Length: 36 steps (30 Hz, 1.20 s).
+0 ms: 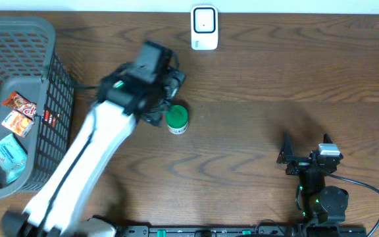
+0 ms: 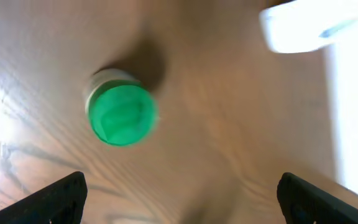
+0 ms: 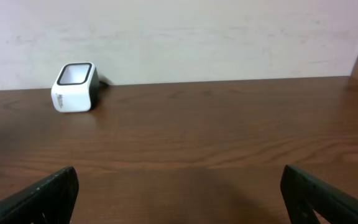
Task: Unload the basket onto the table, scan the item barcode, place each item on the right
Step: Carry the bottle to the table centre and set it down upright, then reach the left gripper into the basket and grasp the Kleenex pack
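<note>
Green-lidded bottle (image 2: pixel 120 112) stands upright on the table (image 1: pixel 275 79) just ahead of my left gripper (image 2: pixel 182 190), whose 2 fingers are spread wide and hold nothing, maybe so its side can face the scanner (image 1: pixel 204 27) farther ahead; my right gripper (image 3: pixel 179 186) is spread wide too.

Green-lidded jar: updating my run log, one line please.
green-lidded white jar: upright, unheld | left gripper: open, beside jar | right gripper: open, empty

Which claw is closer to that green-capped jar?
Left. The left claw hovers open right by the jar; the right claw rests open far off to the jar's right.
</note>
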Each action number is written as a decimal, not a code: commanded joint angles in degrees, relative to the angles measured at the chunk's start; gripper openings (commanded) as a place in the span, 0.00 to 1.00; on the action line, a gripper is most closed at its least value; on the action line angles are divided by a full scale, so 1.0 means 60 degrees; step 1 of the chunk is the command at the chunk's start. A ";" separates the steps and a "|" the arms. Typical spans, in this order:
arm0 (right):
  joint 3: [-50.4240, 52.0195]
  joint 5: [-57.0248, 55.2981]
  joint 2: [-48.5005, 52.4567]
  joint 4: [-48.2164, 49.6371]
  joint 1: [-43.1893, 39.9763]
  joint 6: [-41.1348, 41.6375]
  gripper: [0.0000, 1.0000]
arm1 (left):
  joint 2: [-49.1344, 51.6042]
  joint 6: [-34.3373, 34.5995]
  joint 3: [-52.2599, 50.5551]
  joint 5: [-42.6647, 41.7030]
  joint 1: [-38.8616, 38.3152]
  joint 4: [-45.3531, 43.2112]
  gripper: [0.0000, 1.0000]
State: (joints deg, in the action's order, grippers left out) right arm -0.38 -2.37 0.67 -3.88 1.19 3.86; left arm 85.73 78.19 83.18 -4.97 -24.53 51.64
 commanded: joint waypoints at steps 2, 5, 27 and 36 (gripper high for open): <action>0.0011 -0.0051 -0.0062 -0.0033 0.0051 -0.0044 0.99 | -0.2131 -0.2641 0.0142 0.1716 0.0539 -0.0310 0.98; 0.0011 -0.0051 -0.0062 -0.0033 0.0051 -0.0044 0.99 | -0.3224 -0.4127 0.0142 0.2364 0.1122 -0.0714 0.98; 0.0011 -0.0051 -0.0062 -0.0033 0.0051 -0.0044 0.99 | -0.2900 -0.6874 0.0142 0.3697 0.8797 0.0889 0.98; 0.0011 -0.0051 -0.0062 -0.0033 0.0051 -0.0044 0.99 | 0.0168 -0.8444 0.0138 0.3701 0.9544 0.0561 0.98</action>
State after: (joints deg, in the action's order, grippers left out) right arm -0.38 -2.37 0.67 -3.88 1.19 3.86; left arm 81.28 32.82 83.40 16.64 32.38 55.44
